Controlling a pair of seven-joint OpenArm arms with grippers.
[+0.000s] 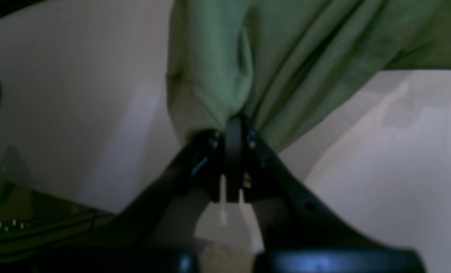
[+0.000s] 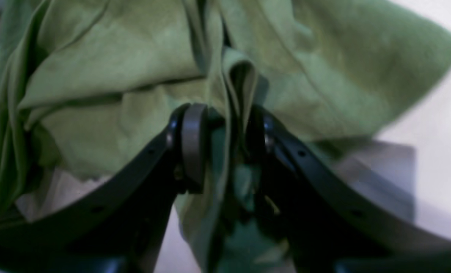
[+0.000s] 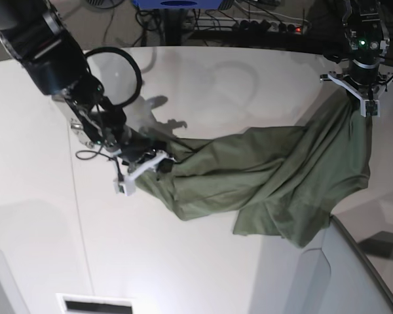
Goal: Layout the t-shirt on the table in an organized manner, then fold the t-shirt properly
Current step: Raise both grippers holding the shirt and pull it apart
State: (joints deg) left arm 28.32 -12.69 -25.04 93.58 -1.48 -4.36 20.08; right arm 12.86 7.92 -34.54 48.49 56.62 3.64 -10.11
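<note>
The olive-green t-shirt hangs crumpled and stretched between both grippers above the white table. In the base view my left gripper is at the far right, holding one end of the cloth raised. In the left wrist view the left gripper is shut on a bunched edge of the t-shirt. My right gripper is at the shirt's other end, low over the table at left of centre. In the right wrist view, the right gripper has its jaws apart around a fold of the t-shirt, with a gap beside the left pad.
A black cable loop hangs from the right arm. A power strip and cables run along the far edge. A pale curved panel borders the table at the lower right.
</note>
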